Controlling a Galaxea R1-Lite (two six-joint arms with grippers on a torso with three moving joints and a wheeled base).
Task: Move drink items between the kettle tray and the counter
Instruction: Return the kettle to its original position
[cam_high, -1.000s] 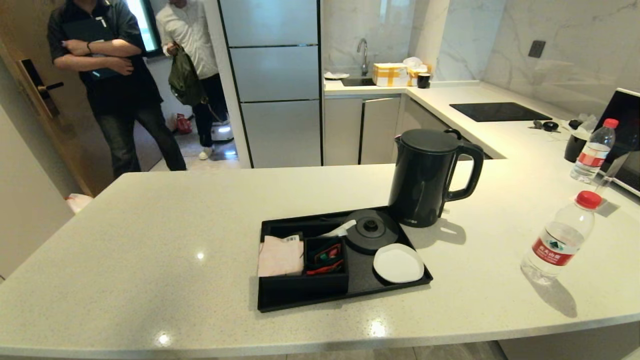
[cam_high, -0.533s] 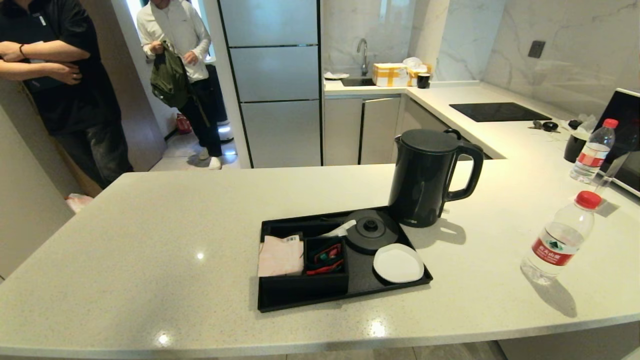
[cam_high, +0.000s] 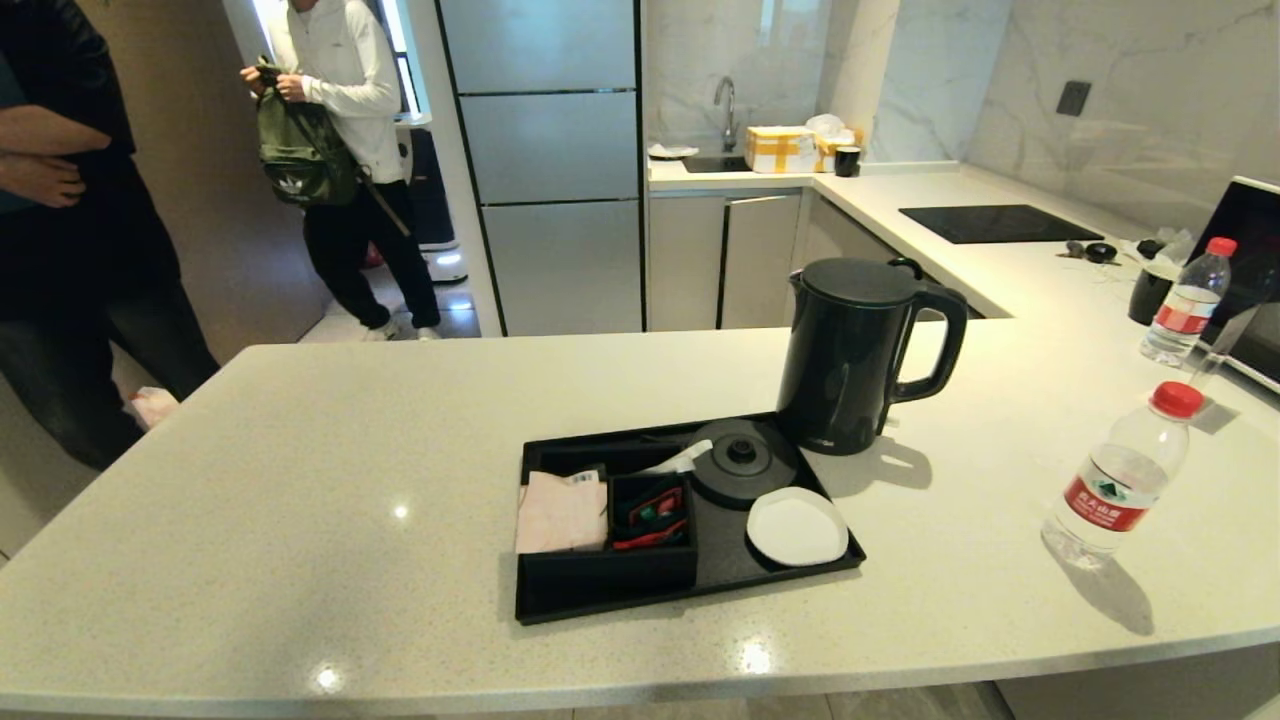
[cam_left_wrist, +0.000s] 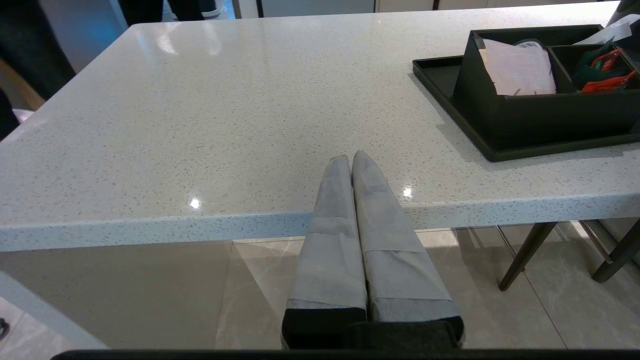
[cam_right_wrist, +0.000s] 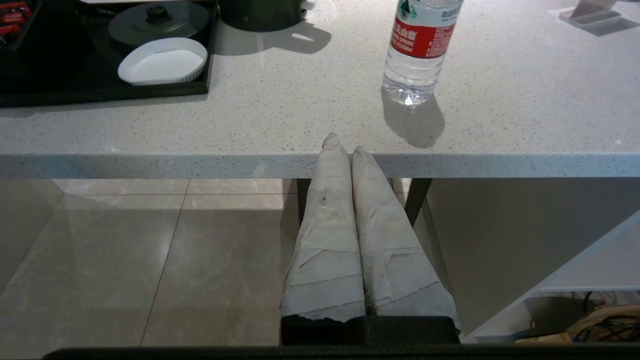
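Observation:
The black kettle (cam_high: 865, 352) stands on the counter (cam_high: 300, 480) just behind the kettle tray (cam_high: 735, 575), off its round base (cam_high: 742, 462). The tray also holds a white coaster (cam_high: 797, 526) (cam_right_wrist: 162, 60) and a divided sachet-and-napkin box (cam_high: 600, 520) (cam_left_wrist: 530, 85). A clear water bottle (cam_high: 1120, 475) (cam_right_wrist: 420, 45) with a red cap stands on the counter to the right. Neither arm shows in the head view. My left gripper (cam_left_wrist: 351, 156) is shut and empty at the counter's front edge, left of the tray. My right gripper (cam_right_wrist: 345, 144) is shut and empty, low before the edge near the bottle.
A second bottle (cam_high: 1187, 300), a black cup (cam_high: 1150, 292) and a laptop (cam_high: 1250, 280) stand at the far right. A black hob (cam_high: 995, 223) lies behind. Two people stand beyond the counter at the left (cam_high: 70, 230) (cam_high: 345, 150). Chair legs (cam_left_wrist: 525, 255) show under the counter.
Only the two people in the background have shifted leftward. The kettle, bottle and tray have not moved.

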